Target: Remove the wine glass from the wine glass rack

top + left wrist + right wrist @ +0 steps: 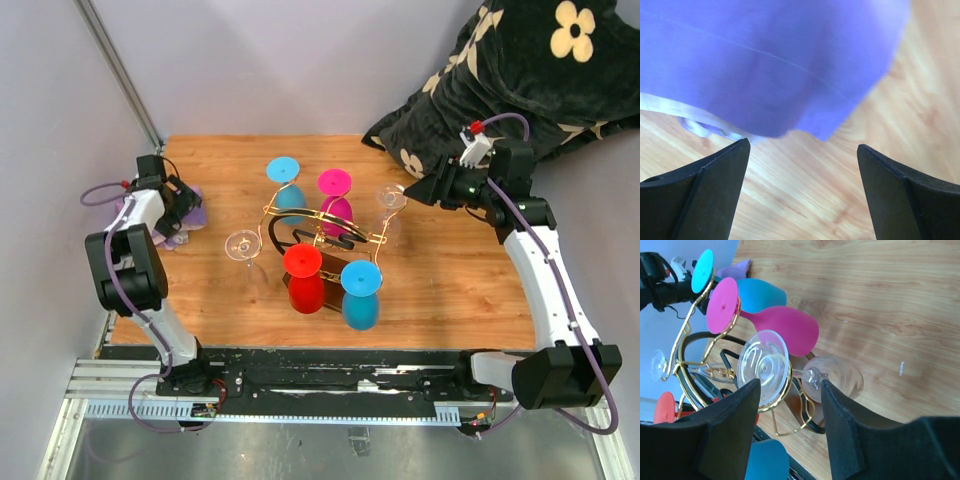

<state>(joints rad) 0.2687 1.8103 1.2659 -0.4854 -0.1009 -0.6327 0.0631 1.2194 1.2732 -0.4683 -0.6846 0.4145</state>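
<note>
The black fingers [725, 435] of the right gripper [790, 389] fill the bottom of the wrist view. They are spread apart with the thin stem of a clear wine glass [807, 375] between them. Neither pad appears to touch it, so this claw is open and grips nothing.

The glass hangs upside-down at about 2 o'clock on the gold wine glass rack [322, 228]. Its round foot is caught in a wire loop and its bowl sits low over the wooden table [450, 285]. A magenta glass [785, 327] hangs just beside it, toward 12 o'clock in the wrist view.

At the table's 9 o'clock the left gripper [802, 165] is also open and empty, close to a blurred purple object [765, 65].

The risks look plain. A squeeze that lands off-centre could twist or snap the slim stem. A pull across the loop, not along its open end, would likely snag the foot. Nothing braces the rack, so a snag could drag or tip it and knock the magenta glass.
</note>
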